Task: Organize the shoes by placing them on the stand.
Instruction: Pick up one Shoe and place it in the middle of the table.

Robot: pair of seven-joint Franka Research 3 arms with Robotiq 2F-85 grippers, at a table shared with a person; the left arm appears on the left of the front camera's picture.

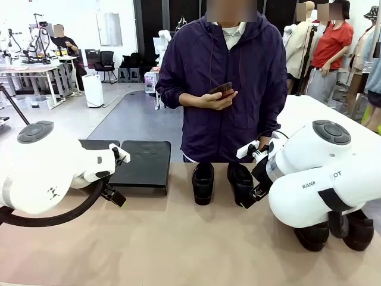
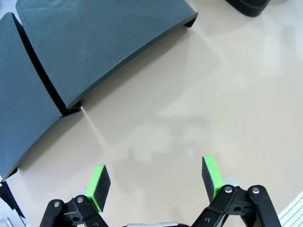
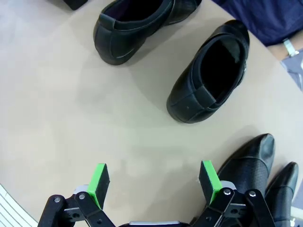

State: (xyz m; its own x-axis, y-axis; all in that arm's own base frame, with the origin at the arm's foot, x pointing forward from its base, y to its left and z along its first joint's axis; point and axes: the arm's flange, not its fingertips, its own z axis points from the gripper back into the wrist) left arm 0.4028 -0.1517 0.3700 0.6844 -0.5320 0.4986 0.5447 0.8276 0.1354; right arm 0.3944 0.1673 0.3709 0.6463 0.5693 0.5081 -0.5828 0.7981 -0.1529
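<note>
Left gripper (image 2: 156,178) and right gripper (image 3: 154,182) both gape wide, empty. Front view: two shoes (image 1: 203,183) at centre, another pair (image 1: 312,236) lower right, stand (image 1: 146,164) left of centre. The glossy leather looks slippery, stiffish and light, so pinch the heel collar's wall.

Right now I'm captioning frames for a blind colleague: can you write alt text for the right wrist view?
The open right gripper hangs above the tan table, green pads apart, holding nothing. Ahead lie two black slip-on shoes, their openings visible; the toes of another pair poke in at lower right.
</note>
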